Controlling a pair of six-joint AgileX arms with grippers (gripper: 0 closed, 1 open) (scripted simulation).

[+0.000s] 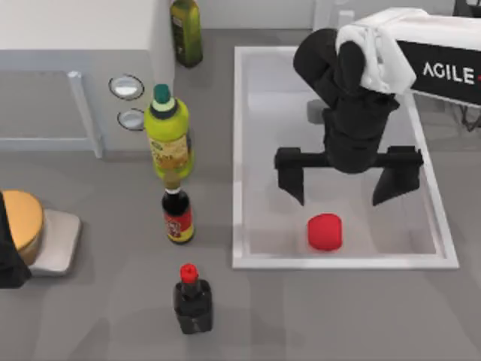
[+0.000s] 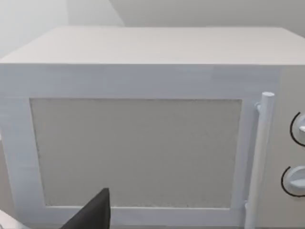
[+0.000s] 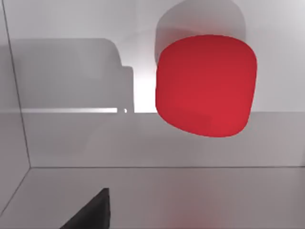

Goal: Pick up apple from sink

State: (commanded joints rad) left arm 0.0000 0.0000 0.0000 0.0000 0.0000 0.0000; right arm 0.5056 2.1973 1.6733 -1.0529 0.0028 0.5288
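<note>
Left arm: parked at the far left edge of the surface (image 1: 316,316), a dark part of it beside a tan round object (image 1: 24,218) on a pale grey slab (image 1: 64,239).
Left pincer: I cannot tell how far it is open; the left wrist view looks at the microwave door, with one dark fingertip (image 2: 95,212) at the frame edge.
Microwave: white box (image 1: 75,75) at the upper left of the top view, with a vertical bar handle (image 2: 261,152) and two round knobs (image 1: 126,86).
Bottles: a dark green bottle (image 1: 186,31) by the microwave's corner; below it a yellow-green bottle with a green cap (image 1: 167,135); then a dark sauce bottle with a red label (image 1: 178,216); then a squat dark bottle with a red cap (image 1: 192,299), nearest the bottom edge.
Sink: white basin (image 1: 239,150) on the right half of the surface, just beside the row of bottles.
Apple: red lump (image 1: 325,232) (image 3: 206,86) on the sink floor, near the lower rim.
Right pincer: (image 1: 347,184) spread wide inside the sink, holding nothing; its two fingers (image 1: 291,179) hang above the apple, apart from it.
</note>
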